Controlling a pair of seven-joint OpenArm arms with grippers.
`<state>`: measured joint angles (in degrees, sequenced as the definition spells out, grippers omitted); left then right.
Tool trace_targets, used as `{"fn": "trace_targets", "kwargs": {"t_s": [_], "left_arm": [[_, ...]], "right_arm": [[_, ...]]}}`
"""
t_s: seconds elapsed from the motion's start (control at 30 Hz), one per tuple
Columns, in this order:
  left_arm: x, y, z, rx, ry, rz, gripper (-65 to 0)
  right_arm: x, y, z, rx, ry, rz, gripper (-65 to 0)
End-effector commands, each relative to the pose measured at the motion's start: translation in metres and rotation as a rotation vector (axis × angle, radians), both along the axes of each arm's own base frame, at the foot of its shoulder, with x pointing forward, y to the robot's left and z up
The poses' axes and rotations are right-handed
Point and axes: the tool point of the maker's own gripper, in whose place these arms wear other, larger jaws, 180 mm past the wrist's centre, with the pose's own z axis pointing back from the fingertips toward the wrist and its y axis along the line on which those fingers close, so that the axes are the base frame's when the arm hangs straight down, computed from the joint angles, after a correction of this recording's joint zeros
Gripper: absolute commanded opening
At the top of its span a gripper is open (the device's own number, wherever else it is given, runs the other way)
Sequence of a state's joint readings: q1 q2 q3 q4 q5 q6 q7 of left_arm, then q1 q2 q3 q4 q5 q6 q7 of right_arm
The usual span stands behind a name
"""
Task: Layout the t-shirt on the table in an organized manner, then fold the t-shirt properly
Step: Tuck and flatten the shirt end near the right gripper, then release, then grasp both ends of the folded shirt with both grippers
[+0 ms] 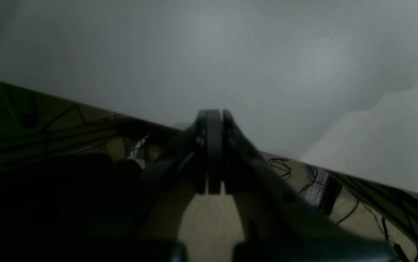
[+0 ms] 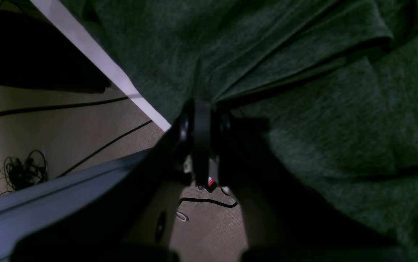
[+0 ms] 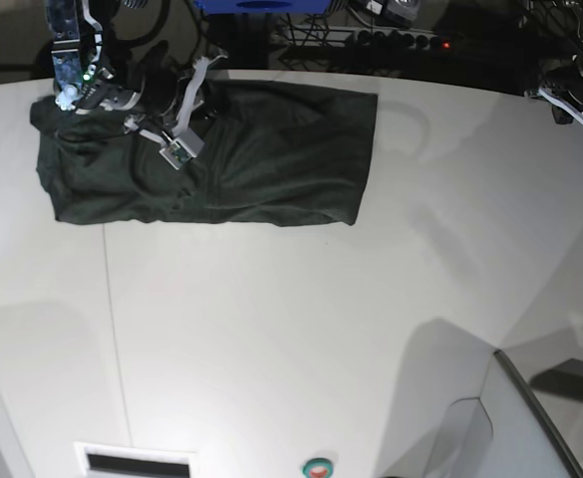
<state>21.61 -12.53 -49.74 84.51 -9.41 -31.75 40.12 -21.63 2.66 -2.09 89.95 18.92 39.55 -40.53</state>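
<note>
- One white worktop fills the base view; a thin dark seam runs down its left part.
- Near the front edge sit one dark slot and one small round button.
- One dark green t-shirt lies at the far left of the worktop, spread in a rough rectangle with creases, its far hem close to the table's far edge.
- Two arms are in view. The right gripper, at the far left in the base view, sits over the middle of the shirt's far part. In its wrist view the fingers are pressed together on a raised fold of the green cloth, just beside the worktop's white edge.
- The left gripper is at the far right of the base view, well apart from the shirt. Its wrist view shows its fingers closed together with nothing between them, above the bare worktop near its edge.
- Beyond the edge, cables lie on a tan floor.
</note>
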Motion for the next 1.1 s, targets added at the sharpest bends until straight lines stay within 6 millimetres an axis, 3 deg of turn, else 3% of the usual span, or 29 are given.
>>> {"fn": "trace_targets", "kwargs": {"t_s": [0.0,0.17,0.43,0.5,0.67,0.87,0.97,1.07], "left_arm": [[0.004,0.008,0.01,0.027,-0.021,-0.008,-65.0],[0.003,0.008,0.009,0.027,-0.018,-0.008,-65.0],[0.005,0.007,0.009,0.024,-0.022,-0.007,-65.0],[0.005,0.007,0.009,0.024,-0.022,-0.007,-65.0],[0.005,0.007,0.009,0.024,-0.022,-0.007,-65.0],[0.001,0.006,0.008,0.023,-0.015,-0.006,-65.0],[0.003,0.004,0.007,0.018,-0.016,-0.011,-65.0],[0.013,-0.018,-0.003,-0.008,0.002,-0.083,-65.0]], "right_arm": [[0.007,-0.001,0.008,0.015,-0.035,-0.001,-64.4],[0.018,-0.012,0.013,-0.021,-0.055,-0.056,-64.4],[0.015,-0.018,0.012,-0.053,-0.041,-0.044,-63.9],[0.013,-0.017,0.012,-0.051,-0.038,-0.043,-60.3],[0.015,-0.026,0.016,-0.062,-0.053,-0.06,-44.4],[0.05,-0.125,0.06,-0.194,-0.21,-0.324,-41.0],[0.064,-0.175,0.072,-0.199,-0.216,-0.468,-24.8],[0.07,-0.231,0.061,-0.148,-0.146,-0.624,-5.6]]}}
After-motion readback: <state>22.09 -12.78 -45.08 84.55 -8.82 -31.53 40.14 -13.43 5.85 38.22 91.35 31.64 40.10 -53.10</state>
